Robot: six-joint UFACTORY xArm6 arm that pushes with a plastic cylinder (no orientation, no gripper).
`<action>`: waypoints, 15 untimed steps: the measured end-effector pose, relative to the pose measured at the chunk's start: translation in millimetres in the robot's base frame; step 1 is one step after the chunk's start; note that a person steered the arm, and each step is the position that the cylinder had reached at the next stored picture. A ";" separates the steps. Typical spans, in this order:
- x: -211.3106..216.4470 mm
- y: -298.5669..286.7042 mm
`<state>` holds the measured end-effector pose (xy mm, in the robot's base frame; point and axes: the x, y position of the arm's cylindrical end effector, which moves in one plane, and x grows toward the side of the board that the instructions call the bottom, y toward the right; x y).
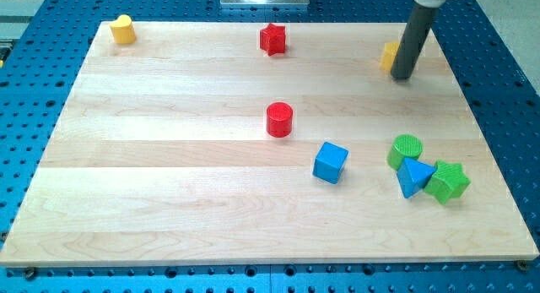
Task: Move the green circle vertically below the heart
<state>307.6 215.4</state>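
The green circle point(407, 149) stands at the view's right, touching a blue triangle point(413, 176) just below it. The yellow heart point(123, 29) sits at the board's top left corner. My tip point(402, 76) is at the view's upper right, well above the green circle, right beside a yellow block point(389, 55) that the rod partly hides.
A green star point(447, 181) touches the blue triangle on its right. A blue cube point(331, 162) lies left of the green circle. A red cylinder point(279, 120) stands mid-board and a red star point(272, 40) near the top edge. The wooden board point(169, 183) lies on a blue perforated table.
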 end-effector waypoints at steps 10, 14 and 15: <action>194.8 -24.5; 187.8 -126.2; 172.3 -129.4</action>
<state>479.9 85.9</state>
